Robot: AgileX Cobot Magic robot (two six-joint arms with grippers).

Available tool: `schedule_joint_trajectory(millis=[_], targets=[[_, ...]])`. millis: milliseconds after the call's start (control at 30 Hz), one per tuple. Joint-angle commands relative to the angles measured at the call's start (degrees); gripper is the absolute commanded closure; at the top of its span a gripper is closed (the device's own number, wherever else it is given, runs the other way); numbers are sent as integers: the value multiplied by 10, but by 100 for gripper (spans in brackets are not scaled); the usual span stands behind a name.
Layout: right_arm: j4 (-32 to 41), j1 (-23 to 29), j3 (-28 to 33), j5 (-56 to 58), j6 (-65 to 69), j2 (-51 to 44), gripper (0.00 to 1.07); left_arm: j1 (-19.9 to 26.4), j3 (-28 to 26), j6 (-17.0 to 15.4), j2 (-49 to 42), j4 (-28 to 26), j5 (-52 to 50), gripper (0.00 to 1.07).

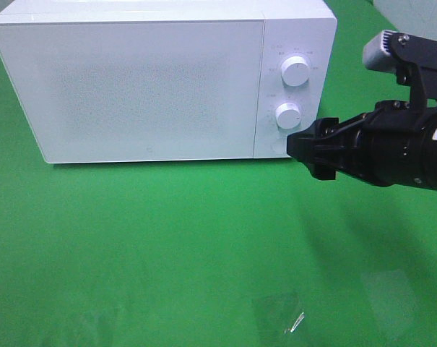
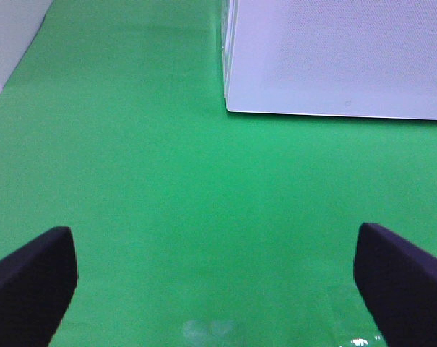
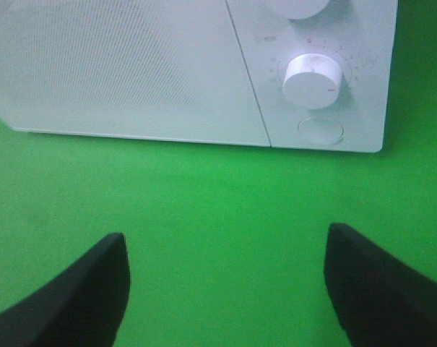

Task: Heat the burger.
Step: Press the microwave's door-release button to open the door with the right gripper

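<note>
burger: not in view, possibly inside shut microwave [image 1: 131, 87] | right gripper [image 3: 225, 289]: jaws apart, empty, lower knob [image 3: 312, 79] just ahead | left gripper [image 2: 214, 282]: spread, empty | remaining: likely turning that knob

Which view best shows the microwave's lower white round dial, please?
The right wrist view: the lower white round dial sits close, its scale marks visible. The exterior high view shows it small; the left wrist view misses it.

Looks like a robot lab test bench, staged rather than a home kitchen: desk [image 1: 167, 246] draped in plain green cloth, white microwave [image 1: 146, 87] standing on it, black robot arm [image 1: 399, 148] at right.
</note>
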Motion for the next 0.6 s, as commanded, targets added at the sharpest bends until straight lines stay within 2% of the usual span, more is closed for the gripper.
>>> schedule_joint_trajectory(millis=[33, 67, 100, 233, 600], targets=[[-45, -9, -19, 76, -10, -34, 35, 1, -1, 0, -9, 1, -7, 8], [-80, -13, -40, 137, -4, -64, 35, 1, -1, 0, -9, 1, -7, 8], [-80, -13, -40, 137, -4, -64, 35, 1, -1, 0, -9, 1, -7, 8], [-121, -13, -77, 259, 30, -139, 35, 1, -1, 0, -9, 1, -7, 8], [-159, -13, -83, 456, 37, -305, 35, 1, -1, 0, -9, 1, -7, 8]])
